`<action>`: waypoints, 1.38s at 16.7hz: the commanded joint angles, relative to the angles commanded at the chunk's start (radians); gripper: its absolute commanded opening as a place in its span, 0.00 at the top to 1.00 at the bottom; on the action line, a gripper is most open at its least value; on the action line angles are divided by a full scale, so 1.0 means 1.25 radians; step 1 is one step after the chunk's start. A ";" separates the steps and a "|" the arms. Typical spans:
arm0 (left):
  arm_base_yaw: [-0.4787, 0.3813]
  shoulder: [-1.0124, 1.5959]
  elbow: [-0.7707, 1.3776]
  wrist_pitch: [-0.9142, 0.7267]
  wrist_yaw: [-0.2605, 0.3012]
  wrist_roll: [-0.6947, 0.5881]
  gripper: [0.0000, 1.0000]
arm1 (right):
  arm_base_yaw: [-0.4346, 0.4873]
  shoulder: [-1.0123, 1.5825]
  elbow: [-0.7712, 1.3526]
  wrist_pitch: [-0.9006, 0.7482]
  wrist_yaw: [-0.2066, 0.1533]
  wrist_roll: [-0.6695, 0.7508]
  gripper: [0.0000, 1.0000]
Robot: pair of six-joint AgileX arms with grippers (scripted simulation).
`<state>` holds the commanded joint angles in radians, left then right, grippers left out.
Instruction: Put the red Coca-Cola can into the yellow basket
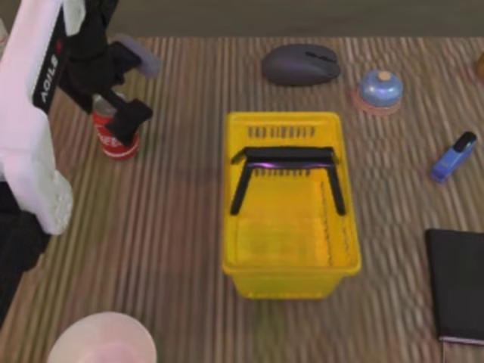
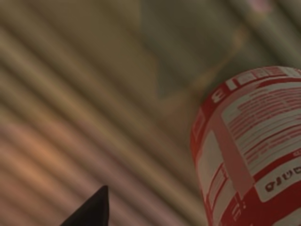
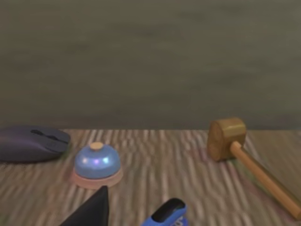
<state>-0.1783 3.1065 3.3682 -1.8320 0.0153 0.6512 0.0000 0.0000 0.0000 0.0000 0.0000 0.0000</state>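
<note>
The red Coca-Cola can point(image 1: 117, 142) stands upright on the table's far left side, well apart from the yellow basket point(image 1: 291, 121), which sits mid-table with its black handle raised upright over it. My left gripper point(image 1: 130, 87) hangs open right over the can, its nearer finger covering the can's top. In the left wrist view the can point(image 2: 249, 150) fills one side, close up, with a wide gap to the one dark fingertip point(image 2: 94, 209) that shows. My right arm is out of the top view; its wrist view shows one dark fingertip point(image 3: 94, 209) with nothing held.
At the back lie a dark computer mouse point(image 1: 301, 64) and a blue desk bell point(image 1: 380, 89). A blue stapler point(image 1: 454, 156) and a black notebook point(image 1: 457, 286) are at the right. A pale bowl point(image 1: 102, 340) sits front left. A wooden mallet point(image 3: 235, 141) lies far right.
</note>
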 joint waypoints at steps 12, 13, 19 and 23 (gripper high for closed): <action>0.000 0.001 0.001 0.000 0.000 0.000 0.60 | 0.000 0.000 0.000 0.000 0.000 0.000 0.00; 0.000 0.001 0.001 0.000 0.000 0.000 0.68 | 0.000 0.000 0.000 0.000 0.000 0.000 0.00; 0.000 0.001 0.001 0.000 0.000 0.000 1.00 | 0.000 0.000 0.000 0.000 0.000 0.000 0.00; 0.000 0.001 0.001 0.000 0.000 0.000 1.00 | 0.000 0.000 0.000 0.000 0.000 0.000 0.00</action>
<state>-0.1783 3.1073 3.3692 -1.8323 0.0154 0.6512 0.0000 0.0000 0.0000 0.0000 0.0000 0.0000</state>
